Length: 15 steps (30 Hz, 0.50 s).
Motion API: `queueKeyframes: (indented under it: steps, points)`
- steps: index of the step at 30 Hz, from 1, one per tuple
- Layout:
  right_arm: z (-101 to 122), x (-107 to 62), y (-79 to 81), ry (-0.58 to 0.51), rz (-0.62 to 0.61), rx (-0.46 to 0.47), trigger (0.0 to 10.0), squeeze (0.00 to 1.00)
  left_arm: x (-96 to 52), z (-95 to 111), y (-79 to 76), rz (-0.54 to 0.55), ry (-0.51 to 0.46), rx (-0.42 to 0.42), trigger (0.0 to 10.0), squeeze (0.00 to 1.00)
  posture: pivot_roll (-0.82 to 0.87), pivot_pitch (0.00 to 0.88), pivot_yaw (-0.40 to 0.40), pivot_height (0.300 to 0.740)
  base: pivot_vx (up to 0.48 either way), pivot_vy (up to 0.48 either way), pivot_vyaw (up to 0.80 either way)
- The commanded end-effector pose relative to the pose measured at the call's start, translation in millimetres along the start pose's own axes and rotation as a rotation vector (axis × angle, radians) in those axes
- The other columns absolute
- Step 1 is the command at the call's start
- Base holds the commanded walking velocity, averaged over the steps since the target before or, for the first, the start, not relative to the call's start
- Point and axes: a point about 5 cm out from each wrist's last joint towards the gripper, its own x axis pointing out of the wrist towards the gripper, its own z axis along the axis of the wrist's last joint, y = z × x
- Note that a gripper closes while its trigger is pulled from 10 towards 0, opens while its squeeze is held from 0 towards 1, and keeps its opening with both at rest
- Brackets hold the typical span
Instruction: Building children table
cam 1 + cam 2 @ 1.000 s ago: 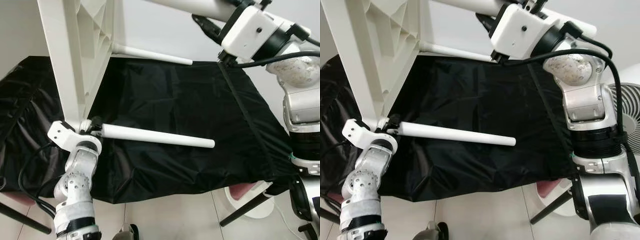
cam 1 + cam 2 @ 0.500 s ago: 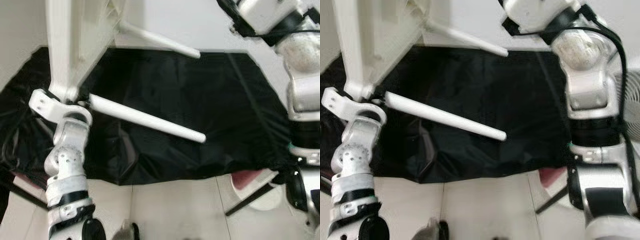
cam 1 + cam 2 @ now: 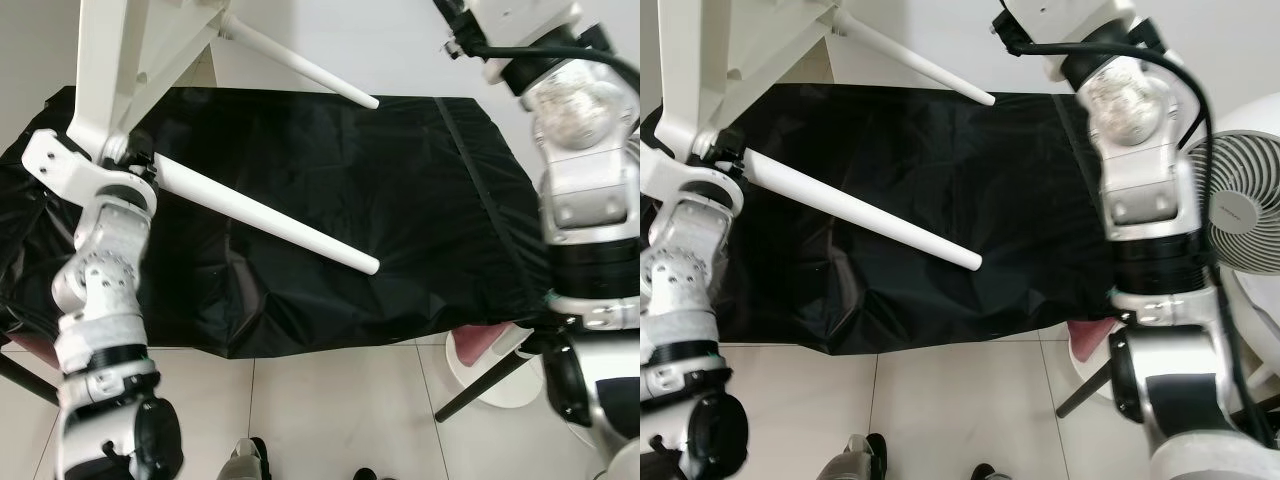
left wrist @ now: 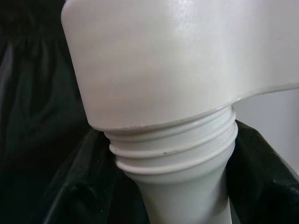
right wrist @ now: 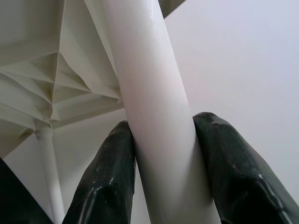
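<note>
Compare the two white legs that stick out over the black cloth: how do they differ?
The near leg looks thicker and sits lower over the black cloth; the far leg looks thinner and sits higher, by the cloth's back edge. The near leg's base is at the left gripper, where threads show at its socket; the far leg's joint is not seen close up. Both are white, tapered and slant the same way from the tabletop.
</note>
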Motion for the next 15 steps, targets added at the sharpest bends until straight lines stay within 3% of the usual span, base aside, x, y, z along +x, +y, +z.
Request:
queueKeyframes:
  steps: [1, 3, 5, 7, 12, 14, 15]
  points:
    - [-24, -11.7, -18.4, 0.125, -0.191, 0.098, 0.0, 0.0, 2.4, 39, -23.3, -0.182, -0.126, 0.041, 0.0, 0.0, 0.06, 0.177, 0.057, 0.74, 0.0, 0.0, 0.0]
    - [-20, -11.4, -18.3, 0.1, -0.203, 0.119, 0.0, 0.0, 4.8, 46, -27.9, -0.207, -0.136, 0.057, 0.0, 0.0, 0.06, 0.178, 0.056, 0.74, 0.0, 0.0, 0.0]
    - [-5, -8.5, -29.2, 0.006, -0.266, 0.14, 0.0, 0.0, 7.7, 60, -39.5, -0.252, -0.158, 0.068, 0.0, 0.0, 0.05, 0.182, 0.045, 0.74, 0.0, 0.0, 0.0]
    - [-3, -9.0, -33.5, -0.005, -0.308, 0.149, 0.0, 0.0, 8.2, 65, -46.6, -0.279, -0.167, 0.072, 0.0, 0.0, 0.06, 0.186, 0.039, 0.74, 0.0, 0.0, 0.0]
    - [-14, -17.7, -32.4, 0.067, -0.393, 0.206, 0.0, 0.0, 7.5, 71, -62.2, -0.327, -0.17, 0.071, 0.0, 0.0, 0.07, 0.198, 0.026, 0.74, 0.0, 0.0, 0.0]
    - [-23, -24.2, -25.4, 0.114, -0.404, 0.225, 0.0, 0.0, 6.7, 71, -66.5, -0.341, -0.162, 0.073, 0.0, 0.0, 0.07, 0.206, 0.021, 0.74, 0.0, 0.0, 0.0]
    - [-40, -35.3, -12.0, 0.211, -0.424, 0.283, 0.0, 0.0, 6.3, 68, -71.4, -0.361, -0.141, 0.073, 0.0, 0.0, 0.07, 0.21, 0.018, 0.74, 0.0, 0.0, 0.0]
